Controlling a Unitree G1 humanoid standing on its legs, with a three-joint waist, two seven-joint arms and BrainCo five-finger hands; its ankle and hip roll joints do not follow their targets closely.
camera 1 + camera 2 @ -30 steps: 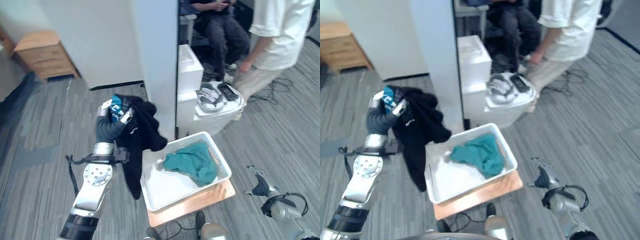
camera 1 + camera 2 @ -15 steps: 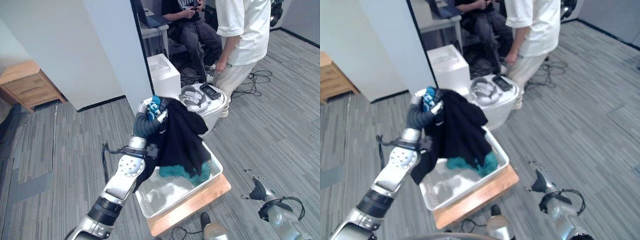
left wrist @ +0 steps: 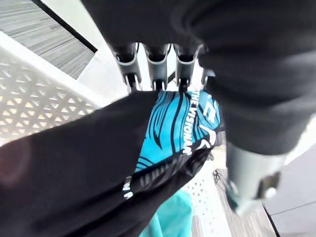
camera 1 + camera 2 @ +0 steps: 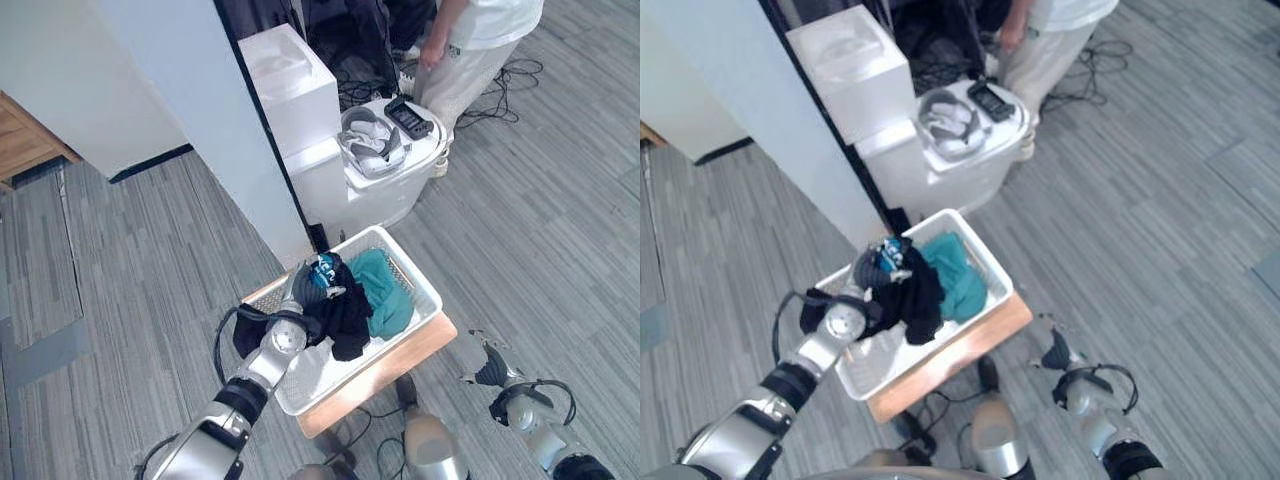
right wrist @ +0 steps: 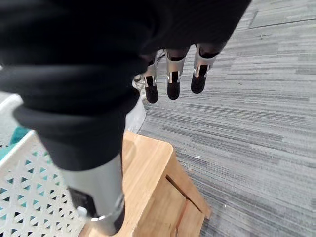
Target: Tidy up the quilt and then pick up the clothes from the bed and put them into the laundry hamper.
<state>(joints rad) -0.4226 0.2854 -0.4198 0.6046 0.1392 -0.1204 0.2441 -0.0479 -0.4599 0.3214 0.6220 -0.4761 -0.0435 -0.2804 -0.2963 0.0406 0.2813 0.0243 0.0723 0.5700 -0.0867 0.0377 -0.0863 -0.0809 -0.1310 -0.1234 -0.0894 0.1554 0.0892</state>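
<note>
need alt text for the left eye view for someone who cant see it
The robot's left hand is releasing a black garment with a blue print over a white laundry hamper that already contains a teal garment. The hamper sits on a wooden stand on grey floor; the right hand hangs free beside it, and a person stands at the top.

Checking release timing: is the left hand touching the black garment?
Touching. The left wrist view shows the left hand with its fingers opening on the black garment at its blue print, above the white hamper.
</note>
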